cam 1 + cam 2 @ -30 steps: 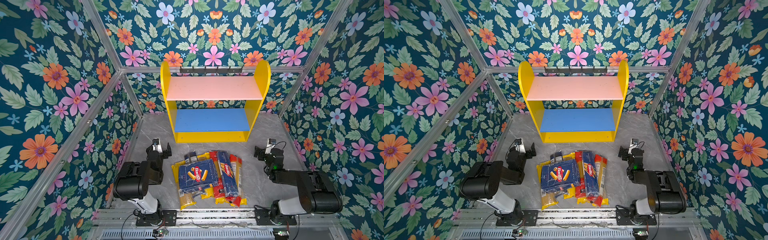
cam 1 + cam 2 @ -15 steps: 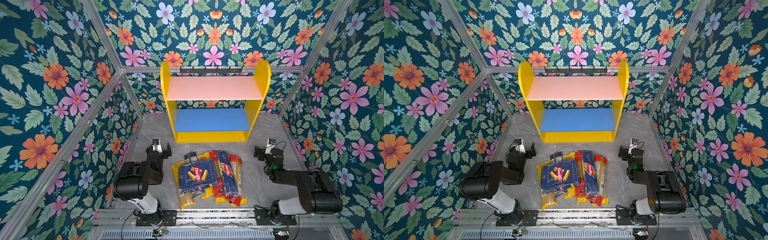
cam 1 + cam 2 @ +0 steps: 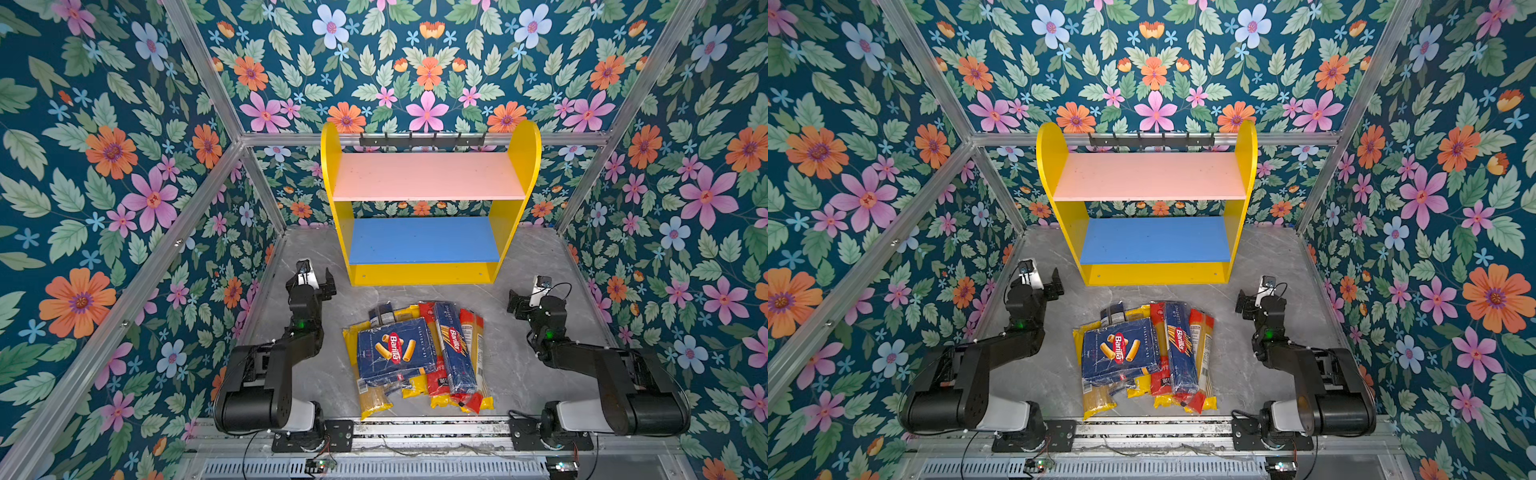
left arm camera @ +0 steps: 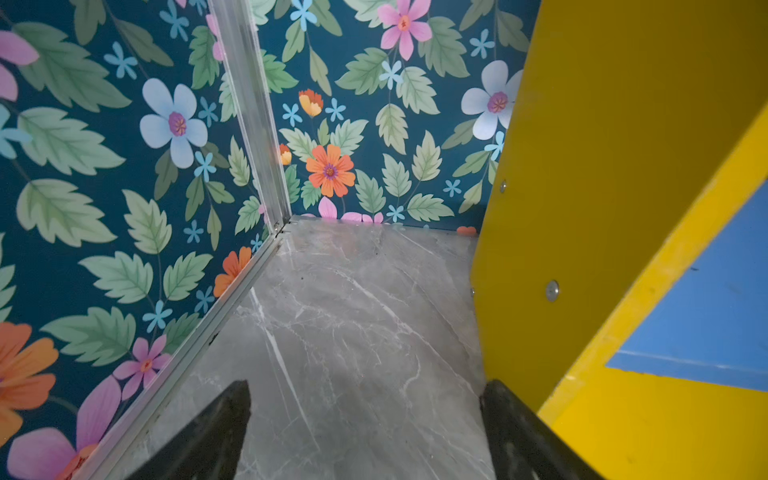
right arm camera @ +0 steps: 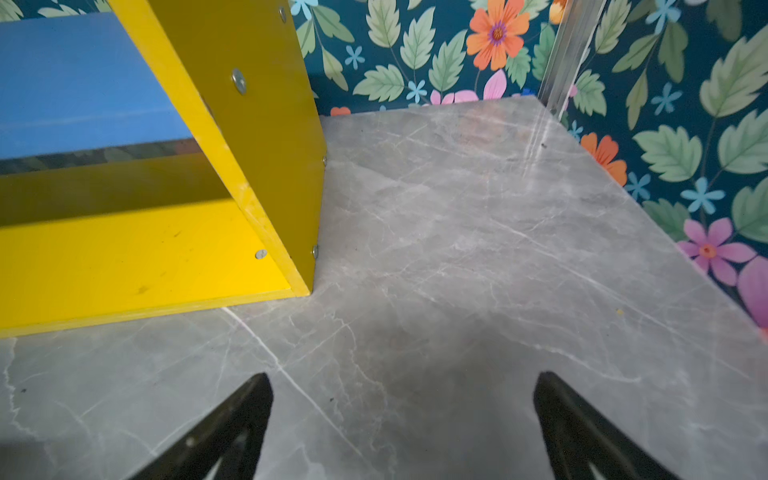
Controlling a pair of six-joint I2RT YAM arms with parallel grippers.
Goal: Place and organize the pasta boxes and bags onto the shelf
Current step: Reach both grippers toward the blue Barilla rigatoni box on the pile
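Note:
In both top views the pasta lies in a heap on the grey table in front of the shelf (image 3: 428, 176) (image 3: 1150, 176), whose pink and blue boards are bare. The wide Barilla box (image 3: 395, 349) (image 3: 1119, 351) lies on top at the left. The narrow spaghetti box (image 3: 455, 347) (image 3: 1179, 349) lies beside it. Yellow bags (image 3: 372, 401), red bags (image 3: 438, 380) and a navy packet (image 3: 384, 311) stick out from under them. My left gripper (image 3: 322, 286) (image 4: 365, 390) is open and empty by the shelf's left side panel (image 4: 582, 166). My right gripper (image 3: 515, 301) (image 5: 403, 386) is open and empty near the right panel (image 5: 257, 104).
Flowered walls with aluminium posts (image 4: 249, 112) close in the table on three sides. A black hook rail (image 3: 422, 139) runs across the shelf's top rear. Bare grey tabletop (image 5: 478, 228) lies between each gripper and the nearest corner.

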